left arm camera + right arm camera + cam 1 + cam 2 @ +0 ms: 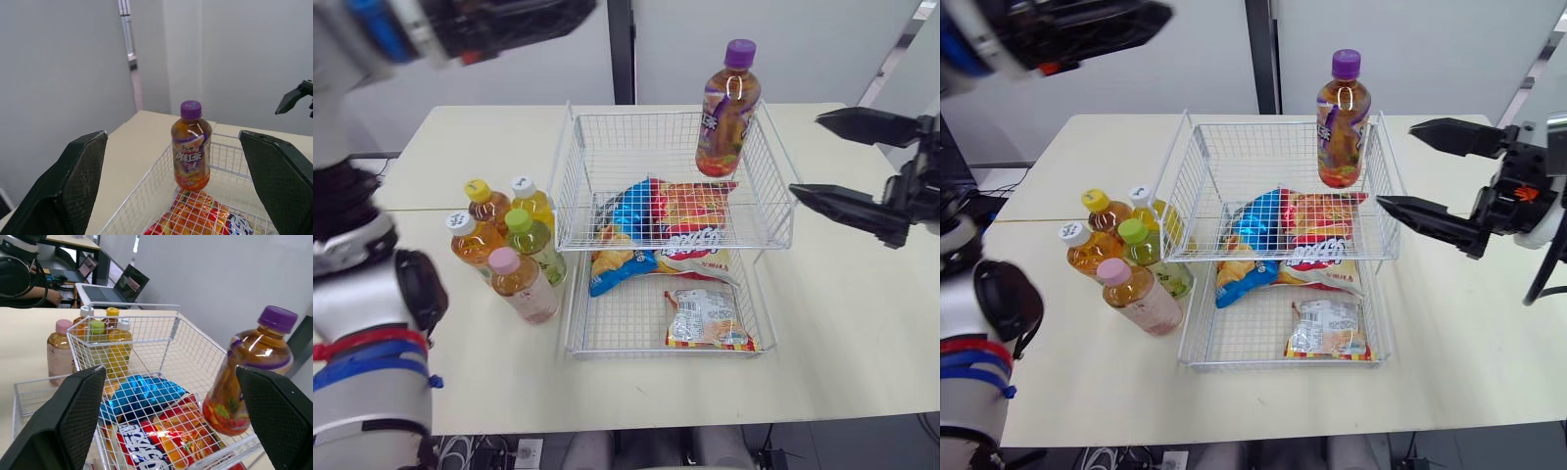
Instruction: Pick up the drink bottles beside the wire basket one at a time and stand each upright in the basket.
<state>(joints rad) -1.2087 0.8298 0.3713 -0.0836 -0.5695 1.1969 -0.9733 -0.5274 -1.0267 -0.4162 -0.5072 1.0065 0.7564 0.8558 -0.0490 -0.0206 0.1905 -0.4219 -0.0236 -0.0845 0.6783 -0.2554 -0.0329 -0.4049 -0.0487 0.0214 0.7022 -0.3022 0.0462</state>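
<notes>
High on the far left, the left gripper (172,137) hangs above the cream table (862,333), its two black fingers spread wide with nothing between them.

Below it, five drink bottles stand upright in a tight cluster on the table, just left of the wire basket (570,176). The yellow-capped bottle (487,208) and the far white-capped bottle (536,206) are at the back. In front of them are the near white-capped bottle (475,245) and the green-capped bottle (536,250). The pink-capped bottle (524,286) is nearest of the group. All five are outside the wire.

The basket has two tiers. Under the mesh of the upper tier lie a blue snack bag (622,235) and a red-and-orange snack bag (695,215). A small foil packet (705,318) lies flat in the near part of the lower tray.

The purple-capped bottle (728,108) stands on its base in the far right corner of the upper tier, close to the right wall.

Right of the basket, outside the wire and apart from that bottle, the right gripper (805,155) hovers over the table. Its fingers point left toward the basket, parted wide and holding nothing.
</notes>
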